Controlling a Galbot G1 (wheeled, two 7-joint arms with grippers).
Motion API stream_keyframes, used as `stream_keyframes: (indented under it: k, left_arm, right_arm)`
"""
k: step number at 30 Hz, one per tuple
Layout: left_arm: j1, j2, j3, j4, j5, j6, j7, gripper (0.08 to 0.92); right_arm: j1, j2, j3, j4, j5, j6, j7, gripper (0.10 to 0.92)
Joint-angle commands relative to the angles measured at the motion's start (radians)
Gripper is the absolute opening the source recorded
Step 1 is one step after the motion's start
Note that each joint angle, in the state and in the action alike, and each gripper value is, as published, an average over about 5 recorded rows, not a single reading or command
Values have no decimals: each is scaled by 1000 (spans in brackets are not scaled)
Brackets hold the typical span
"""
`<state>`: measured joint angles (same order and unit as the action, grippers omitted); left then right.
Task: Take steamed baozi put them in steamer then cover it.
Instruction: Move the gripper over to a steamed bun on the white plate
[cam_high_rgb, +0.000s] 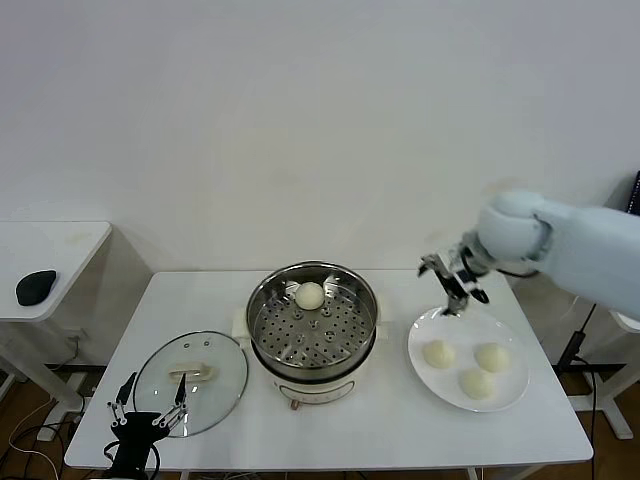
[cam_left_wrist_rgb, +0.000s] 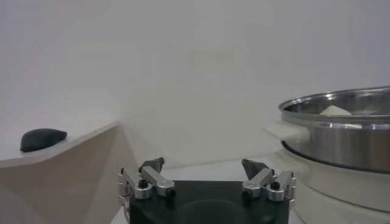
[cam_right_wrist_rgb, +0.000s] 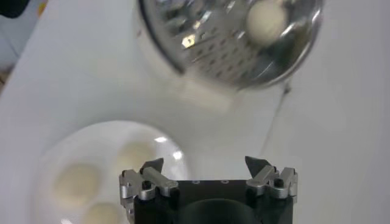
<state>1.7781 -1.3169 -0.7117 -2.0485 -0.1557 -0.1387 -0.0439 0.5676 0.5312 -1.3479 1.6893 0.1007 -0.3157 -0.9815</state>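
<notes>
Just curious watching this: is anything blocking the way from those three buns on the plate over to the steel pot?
Nothing visible. The three buns lie uncovered on the plate, the steamer beside it stands open, and its lid lies on the pot's far side. The open right pincer hovers above the plate.

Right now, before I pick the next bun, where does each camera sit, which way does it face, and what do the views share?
Head view: on the head, looking forward and down at the white table; shows the right pincer above the plate and the left pincer by the glass lid.
Left wrist view: low, facing level across the table; own open left pincer, steamer beside it.
Right wrist view: above, looking down; own open right pincer, plate with baozi.
Shared: all three show the steamer holding one baozi.
</notes>
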Motion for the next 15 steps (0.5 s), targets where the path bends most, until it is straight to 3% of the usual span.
stream_keyframes:
  k: [1,15]
  left_arm:
    - [-7,-2,-1,4,-1,0,-1,823]
    - [-7,-5,-18,13,-6,-3,-1,823]
  right_arm:
    - [-220,-103,72,10,-41,-53,7,823]
    - [-448,-10,257,-150,-125,-48,45,823]
